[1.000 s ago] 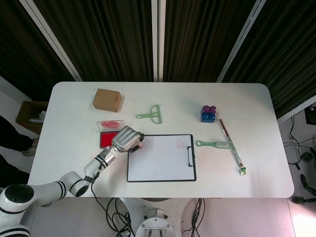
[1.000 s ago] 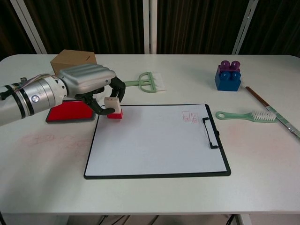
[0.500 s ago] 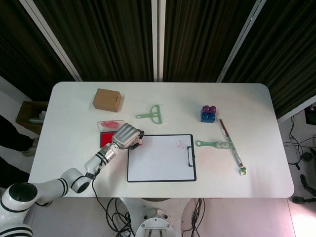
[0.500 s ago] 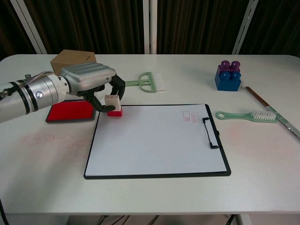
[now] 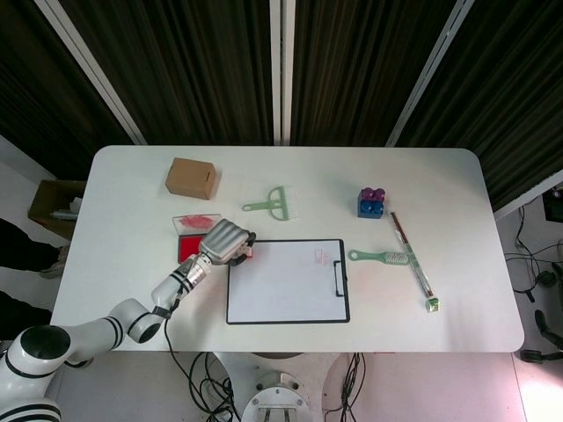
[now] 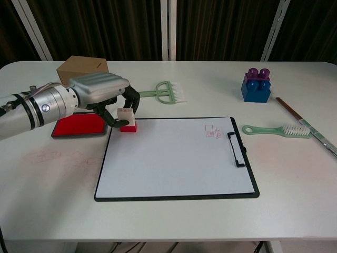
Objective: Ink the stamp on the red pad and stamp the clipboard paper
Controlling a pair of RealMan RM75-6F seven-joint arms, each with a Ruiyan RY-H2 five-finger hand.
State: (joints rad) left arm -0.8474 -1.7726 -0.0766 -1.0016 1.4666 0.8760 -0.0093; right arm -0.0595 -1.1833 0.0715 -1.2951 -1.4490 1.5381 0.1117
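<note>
1. Chest view, far left: your left robot hand (image 6: 100,92) has its fingers curled around the stamp (image 6: 126,119). The stamp's red base sits at the clipboard's top left corner, just right of the red pad (image 6: 79,125). Whether it touches the surface, you cannot tell.
2. The red pad lies open on the worktop (image 6: 168,221), partly hidden by your forearm.
3. The clipboard paper (image 6: 176,158) already carries a red mark (image 6: 210,130) near the clip (image 6: 235,149). That suggests one stamping is done, though you can't tell if this grasp is placing or lifting.
4. Behind, a brown cardboard box (image 6: 81,67) stands closed, so its contents are hidden.
5. Your right robot hand appears in neither view.
</note>
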